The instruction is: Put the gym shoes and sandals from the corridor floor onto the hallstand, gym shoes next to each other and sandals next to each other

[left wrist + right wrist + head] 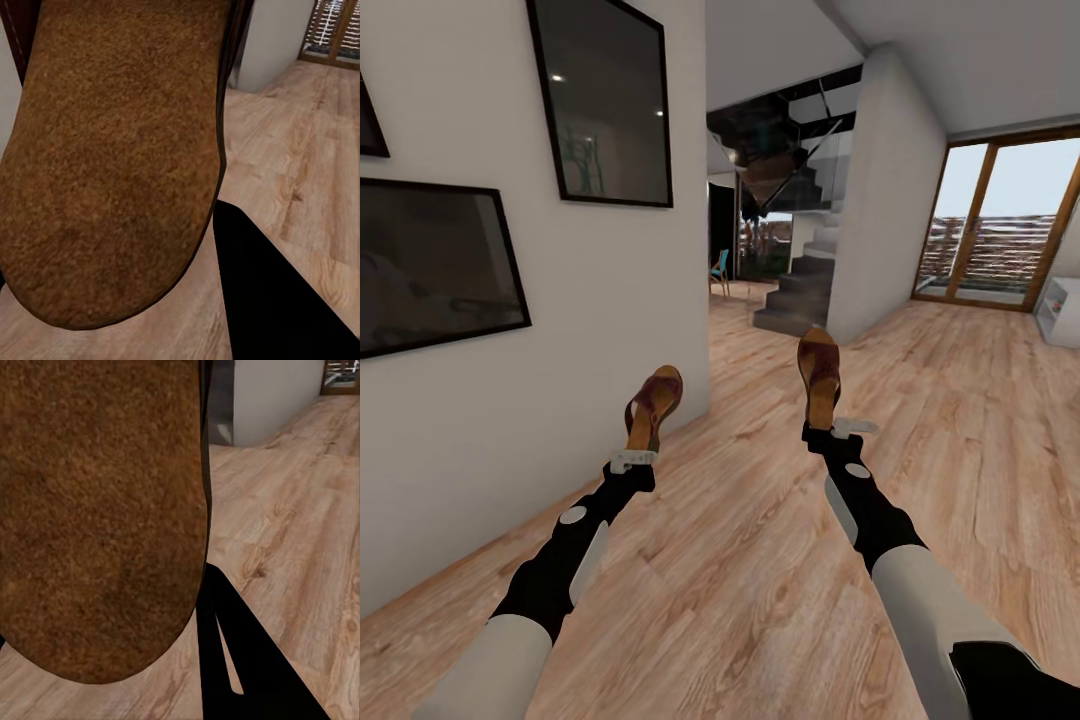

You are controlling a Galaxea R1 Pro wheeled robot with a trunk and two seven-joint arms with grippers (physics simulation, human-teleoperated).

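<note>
Wood-plank corridor floor [760, 560], white walls [510, 400].

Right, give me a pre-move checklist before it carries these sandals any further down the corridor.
1. Left gripper shut on a sandal: ok, the sandal is lifted off the corridor floor.
2. Right gripper shut on the other sandal: ok, also held up, toe pointing away.
3. Grip security: cannot tell; the wrist views show mostly sandal sole, not the contact points.
4. Left-side clearance: not ok; the left sandal sits close to the white wall.
5. Floor ahead: ok, bare planks up to the staircase.
6. Hallstand located: cannot tell from these views.
</note>
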